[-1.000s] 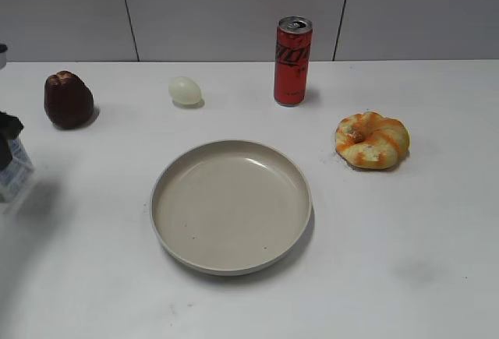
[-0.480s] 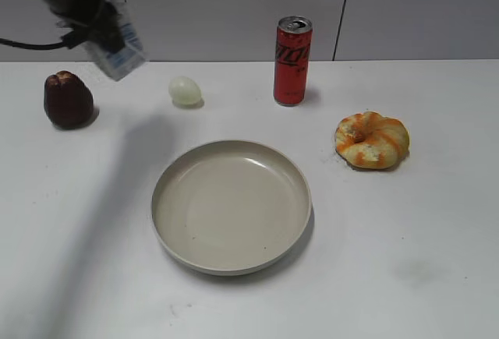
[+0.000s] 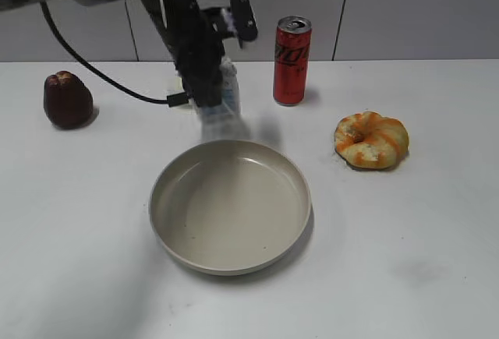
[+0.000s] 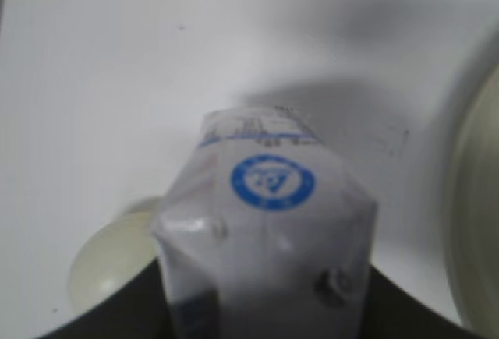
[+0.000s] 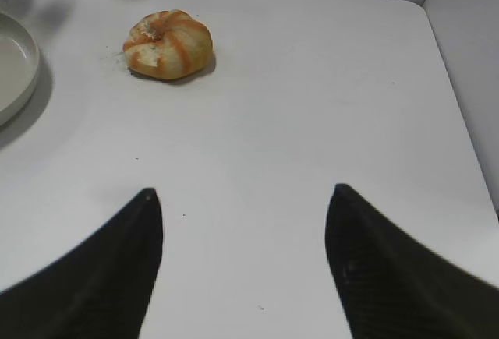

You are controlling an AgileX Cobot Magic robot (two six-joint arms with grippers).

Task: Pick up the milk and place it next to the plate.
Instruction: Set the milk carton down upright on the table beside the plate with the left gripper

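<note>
The left gripper (image 3: 212,93) has swung from the far left corner toward the middle, carrying the milk (image 3: 222,101); its fingers are clenching the carton just behind the plate (image 3: 231,206), hiding the egg (image 4: 109,257). The right gripper (image 5: 243,253) is hanging spread wide and empty. Farther back, the can (image 3: 293,61) is standing unmoved.

Exterior view: slanted down from the front, whole table (image 3: 437,277) covered. Left wrist view — close, facing down. Right wrist view — low, facing across the table; shares the bun (image 5: 168,44) and plate (image 5: 15,66) with exterior.
</note>
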